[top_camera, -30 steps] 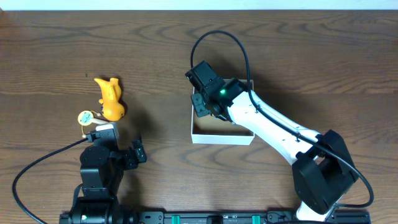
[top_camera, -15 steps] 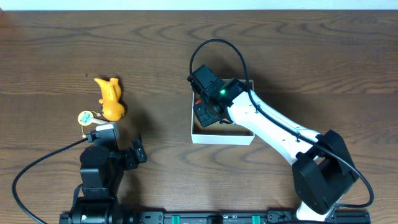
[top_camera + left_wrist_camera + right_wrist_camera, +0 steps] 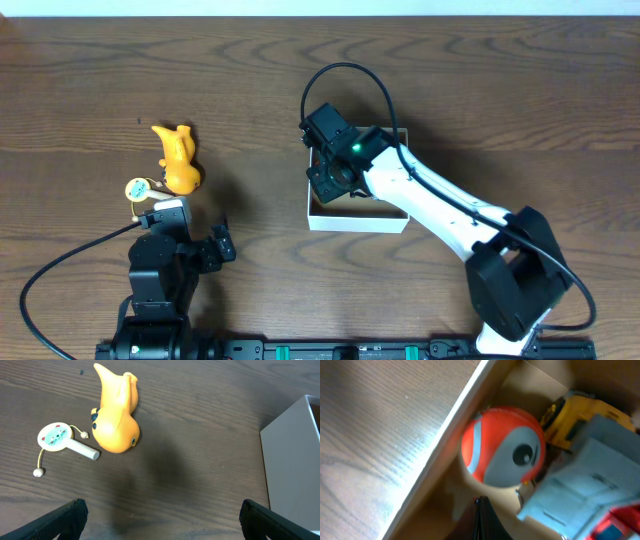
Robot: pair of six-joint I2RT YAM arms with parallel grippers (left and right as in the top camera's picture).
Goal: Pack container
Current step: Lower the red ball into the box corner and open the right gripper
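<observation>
The container (image 3: 356, 222) is a low white box with a brown inside, right of the table's middle. My right gripper (image 3: 327, 180) reaches into its left side. In the right wrist view its fingers (image 3: 482, 520) are shut together with nothing between them, just inside the box wall (image 3: 445, 445). Beside them lie an orange-and-grey ball toy (image 3: 502, 447), a yellow toy (image 3: 575, 420) and a light-blue toy (image 3: 585, 490). My left gripper (image 3: 161, 510) is open and empty near the front left. A yellow duck toy (image 3: 116, 415) and a small rattle (image 3: 57, 437) lie ahead of it.
The duck (image 3: 178, 158) and rattle (image 3: 138, 189) lie on the dark wooden table at the left, apart from the box. The box's outer wall (image 3: 292, 460) shows at the right of the left wrist view. The right arm's cable (image 3: 345, 80) loops above the box.
My right gripper has dipped slightly lower over the box's left side. The left arm and the toys on the table have not moved.
</observation>
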